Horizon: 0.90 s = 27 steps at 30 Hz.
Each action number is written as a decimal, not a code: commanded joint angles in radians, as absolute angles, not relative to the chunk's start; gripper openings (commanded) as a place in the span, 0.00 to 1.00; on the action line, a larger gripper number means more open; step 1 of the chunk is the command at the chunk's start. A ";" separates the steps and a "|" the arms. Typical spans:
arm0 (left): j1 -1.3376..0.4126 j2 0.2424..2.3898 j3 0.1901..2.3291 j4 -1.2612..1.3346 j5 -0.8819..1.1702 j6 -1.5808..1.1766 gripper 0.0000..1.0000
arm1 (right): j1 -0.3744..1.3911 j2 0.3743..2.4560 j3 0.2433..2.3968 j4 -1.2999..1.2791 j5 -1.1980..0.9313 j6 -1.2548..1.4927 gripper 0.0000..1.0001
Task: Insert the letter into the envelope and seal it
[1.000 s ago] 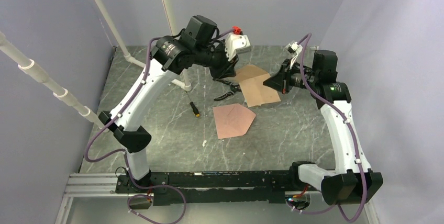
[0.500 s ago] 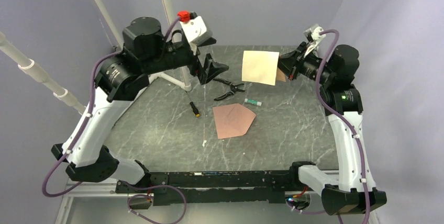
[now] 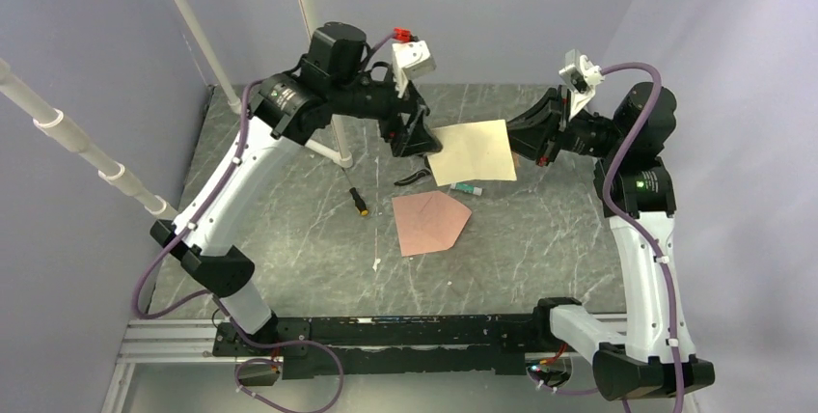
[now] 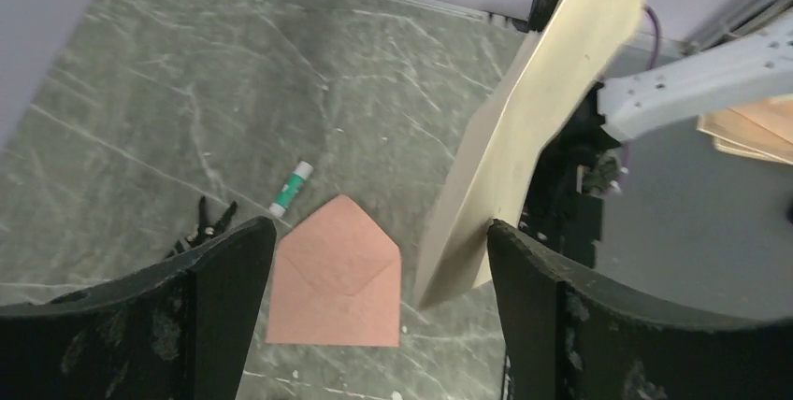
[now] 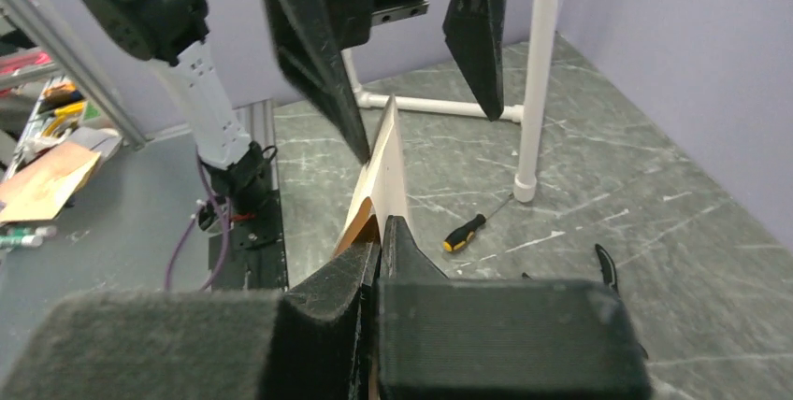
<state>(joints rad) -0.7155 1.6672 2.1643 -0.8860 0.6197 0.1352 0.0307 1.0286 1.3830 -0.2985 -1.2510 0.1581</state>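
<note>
On your right gripper (image 3: 524, 141) the jaws were clamped on the right edge of the letter (image 3: 473, 151), which had risen off the worktop (image 3: 540, 239) and hung in the upper middle of the top view. Your left gripper (image 3: 417, 136) had let go, and its jaws stood wide at the sheet's left edge. So one arm alone carried the letter, with insertion not begun. The envelope (image 3: 431, 222) lay flat at centre, below it. A glue stick (image 3: 466, 186) and pliers (image 3: 413, 178) lay between them, likely in the way.
</note>
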 commanded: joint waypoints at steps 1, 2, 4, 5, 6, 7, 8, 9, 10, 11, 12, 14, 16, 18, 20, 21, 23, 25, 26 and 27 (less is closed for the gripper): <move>-0.637 1.587 2.142 -0.894 0.920 0.099 0.85 | 0.034 1.006 1.392 -0.240 -1.368 0.174 0.00; -0.620 1.582 2.130 -0.882 0.954 0.086 0.80 | 0.034 1.010 1.388 -0.241 -1.374 0.176 0.00; -0.590 1.585 2.120 -0.870 1.033 0.067 0.69 | 0.034 1.017 1.385 -0.247 -1.384 0.174 0.00; -0.579 1.589 2.121 -0.869 1.061 0.060 0.66 | 0.034 1.020 1.386 -0.252 -1.384 0.169 0.00; -0.571 1.593 2.123 -0.869 1.084 0.054 0.62 | 0.034 1.024 1.389 -0.260 -1.389 0.160 0.00; -0.565 1.598 2.124 -0.869 1.101 0.049 0.58 | 0.034 1.026 1.392 -0.267 -1.390 0.155 0.00; -0.564 1.606 2.124 -0.869 1.112 0.046 0.55 | 0.034 1.030 1.394 -0.268 -1.393 0.153 0.00; -0.564 1.612 2.124 -0.863 1.121 0.039 0.54 | 0.034 1.033 1.394 -0.268 -1.395 0.153 0.00; -0.563 1.619 2.120 -0.855 1.131 0.025 0.54 | 0.034 1.036 1.393 -0.266 -1.395 0.155 0.00; -0.563 1.625 2.117 -0.843 1.146 0.010 0.54 | 0.034 1.040 1.393 -0.267 -1.394 0.156 0.00; -0.564 1.631 2.112 -0.830 1.164 0.007 0.55 | 0.034 1.042 1.392 -0.267 -1.394 0.155 0.00; -0.564 1.637 2.099 -0.803 1.183 -0.050 0.59 | 0.035 1.046 1.390 -0.270 -1.390 0.154 0.00; -0.565 1.633 2.068 -0.748 1.190 -0.085 0.63 | 0.035 1.050 1.390 -0.273 -1.390 0.149 0.00; -0.565 1.629 2.042 -0.702 1.184 -0.108 0.63 | 0.035 1.052 1.391 -0.271 -1.390 0.150 0.00; -0.565 1.636 2.033 -0.689 1.186 -0.121 0.61 | 0.034 1.054 1.394 -0.270 -1.392 0.152 0.00; -0.565 1.642 2.031 -0.683 1.195 -0.129 0.59 | 0.035 1.055 1.394 -0.264 -1.394 0.157 0.00; -0.567 1.652 2.027 -0.674 1.209 -0.141 0.56 | 0.035 1.058 1.395 -0.253 -1.398 0.168 0.00; -0.572 1.659 2.021 -0.676 1.208 -0.140 0.53 | 0.036 1.065 1.401 -0.261 -1.399 0.162 0.00; -0.574 1.662 2.017 -0.679 1.203 -0.137 0.52 | 0.035 1.065 1.403 -0.261 -1.399 0.161 0.00; -0.578 1.666 2.016 -0.681 1.200 -0.135 0.51 | 0.034 1.067 1.402 -0.258 -1.397 0.163 0.00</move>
<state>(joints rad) -0.5648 1.6585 2.0197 -0.7292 1.1599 -0.1127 0.0307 1.0618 1.3827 -0.2901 -1.3708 0.1684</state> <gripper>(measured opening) 0.534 0.010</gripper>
